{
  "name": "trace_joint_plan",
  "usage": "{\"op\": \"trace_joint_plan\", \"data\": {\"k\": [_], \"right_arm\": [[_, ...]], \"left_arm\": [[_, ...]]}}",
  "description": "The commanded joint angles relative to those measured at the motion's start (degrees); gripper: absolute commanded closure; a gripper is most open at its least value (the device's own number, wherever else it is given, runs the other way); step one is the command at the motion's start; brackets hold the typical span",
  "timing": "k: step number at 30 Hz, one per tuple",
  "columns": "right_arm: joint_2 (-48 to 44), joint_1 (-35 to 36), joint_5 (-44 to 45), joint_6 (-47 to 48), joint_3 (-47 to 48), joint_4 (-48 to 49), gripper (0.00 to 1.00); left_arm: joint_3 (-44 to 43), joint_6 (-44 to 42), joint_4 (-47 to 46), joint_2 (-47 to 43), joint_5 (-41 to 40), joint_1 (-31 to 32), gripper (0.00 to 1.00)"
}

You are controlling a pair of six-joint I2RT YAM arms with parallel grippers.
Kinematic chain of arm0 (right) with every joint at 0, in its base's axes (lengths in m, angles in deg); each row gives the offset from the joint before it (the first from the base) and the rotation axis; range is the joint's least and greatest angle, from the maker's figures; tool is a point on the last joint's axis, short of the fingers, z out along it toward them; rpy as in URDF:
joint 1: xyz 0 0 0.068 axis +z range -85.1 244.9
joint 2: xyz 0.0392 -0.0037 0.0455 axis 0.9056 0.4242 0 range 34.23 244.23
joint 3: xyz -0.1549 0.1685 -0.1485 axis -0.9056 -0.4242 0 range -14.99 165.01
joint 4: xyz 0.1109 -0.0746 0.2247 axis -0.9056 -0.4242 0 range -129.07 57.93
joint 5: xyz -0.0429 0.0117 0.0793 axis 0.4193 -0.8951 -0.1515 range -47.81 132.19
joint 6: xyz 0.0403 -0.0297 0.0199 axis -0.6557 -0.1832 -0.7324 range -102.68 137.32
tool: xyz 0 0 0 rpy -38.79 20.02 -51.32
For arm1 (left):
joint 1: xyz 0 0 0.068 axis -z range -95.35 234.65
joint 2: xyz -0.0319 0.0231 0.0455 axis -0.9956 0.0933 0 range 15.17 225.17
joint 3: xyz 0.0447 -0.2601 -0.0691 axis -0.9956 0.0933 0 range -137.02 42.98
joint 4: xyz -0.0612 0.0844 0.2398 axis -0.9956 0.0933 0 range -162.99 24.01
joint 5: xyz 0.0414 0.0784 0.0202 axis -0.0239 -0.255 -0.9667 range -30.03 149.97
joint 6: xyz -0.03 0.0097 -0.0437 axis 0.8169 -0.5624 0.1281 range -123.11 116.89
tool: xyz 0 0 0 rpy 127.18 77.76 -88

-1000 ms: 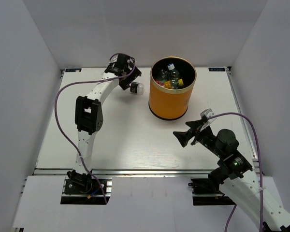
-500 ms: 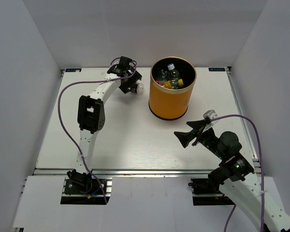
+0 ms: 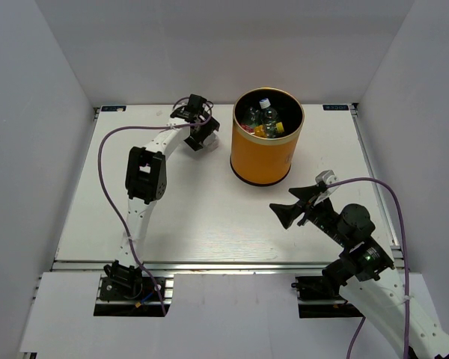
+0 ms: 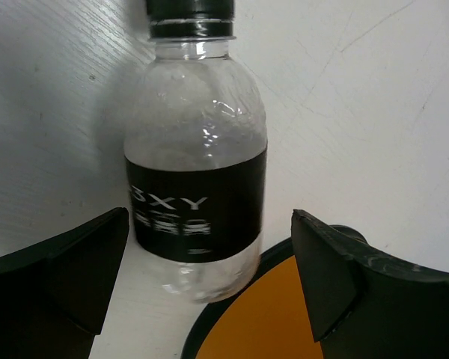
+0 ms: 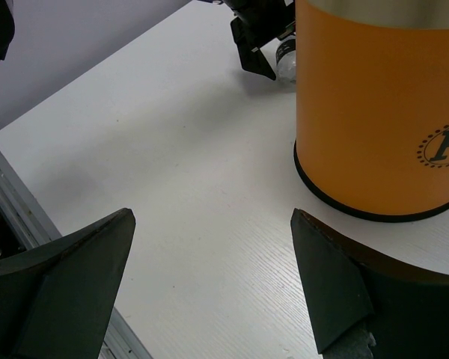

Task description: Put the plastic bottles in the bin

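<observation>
One plastic bottle (image 4: pixel 198 187) is out of the bin: clear, black cap, dark label with white letters. It lies on its side on the white table (image 3: pixel 187 217), far-left of the bin, cap pointing away from it, bottom end right at the bin's dark base rim. Whether it touches the rim, cannot tell. From above this bottle is almost fully hidden under the left gripper; in the right wrist view only its clear end (image 5: pixel 286 61) peeks out beside the bin wall.

The orange bin (image 3: pixel 262 161) stands upright at table centre, toward the far edge. Several bottles (image 3: pixel 263 120) are piled inside, red labels, one white cap and one yellow cap showing on top.

Left gripper (image 3: pixel 200 136) sits low over the loose bottle with jaws spread wide, one finger on each side of the label. There is a bare table gap on both sides, so no contact and nothing gripped.

Right gripper (image 3: pixel 290 203) hovers above the table on the near-right side of the bin, well apart from it, fingers aimed toward the bin. Its jaws are wide apart and empty.

A purple cable (image 3: pixel 108 149) runs along the left arm, and another runs along the right arm.
</observation>
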Motion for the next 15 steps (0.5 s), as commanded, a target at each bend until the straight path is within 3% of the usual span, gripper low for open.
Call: {"op": "trace_joint_plan", "data": {"k": [1,12,15], "right_arm": [[-0.94,0.16,-0.83,-0.18,-0.38,2.72,0.10],[-2.34,0.08,-0.92,-0.36,-0.64,2.80,0.10],[-2.61,0.16,-0.66,-0.53,-0.82,2.72,0.10]], "left_arm": [[-2.06,0.63,0.12,-0.50,-1.01,0.30,0.01],[-3.64,-1.22,3.36,2.49,-1.53,-0.23,0.01],[-4.26,-3.23,4.07,3.20,-1.01,-0.23,0.11]]}}
